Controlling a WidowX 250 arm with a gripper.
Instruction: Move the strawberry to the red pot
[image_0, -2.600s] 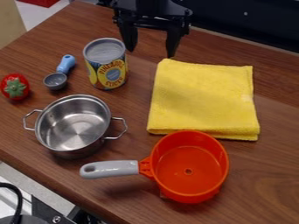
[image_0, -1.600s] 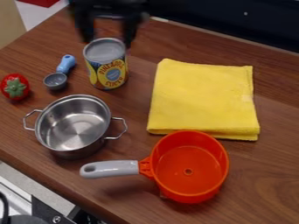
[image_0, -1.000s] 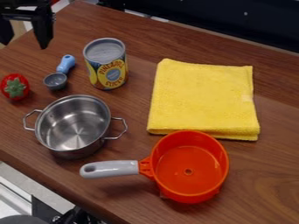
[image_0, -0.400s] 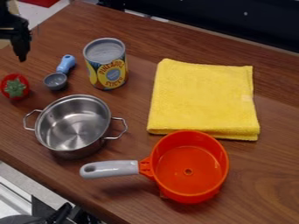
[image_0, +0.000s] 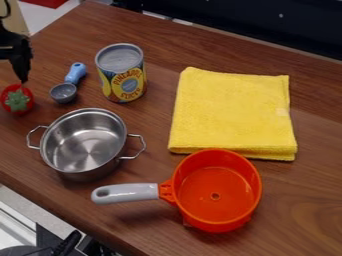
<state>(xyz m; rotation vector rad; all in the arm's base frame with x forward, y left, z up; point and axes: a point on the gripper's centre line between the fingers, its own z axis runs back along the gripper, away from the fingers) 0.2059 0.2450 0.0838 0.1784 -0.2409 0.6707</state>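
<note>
I'm seeing the strawberry (image_0: 17, 99) lying at the left of the wooden worktop (image_0: 300, 190), beside the spoon (image_0: 63, 92). Its green, star-shaped cap is facing toward me and slightly down the view, so its long axis is running away from me, foreshortened; its tip is hidden behind the glossy, rounded red body. My tool (image_0: 21, 62) is hanging at the upper left, its lower end meeting the strawberry's top edge in view; I can't tell whether they're touching, or whether the tool is apart or together. The smooth, round red pot (image_0: 215, 195) is sitting well apart, its grey handle pointing left. The shiny metal pot (image_0: 83, 145), cylindrical can (image_0: 121, 75) and soft, folded yellow cloth (image_0: 234, 112) are resting between and around.
</note>
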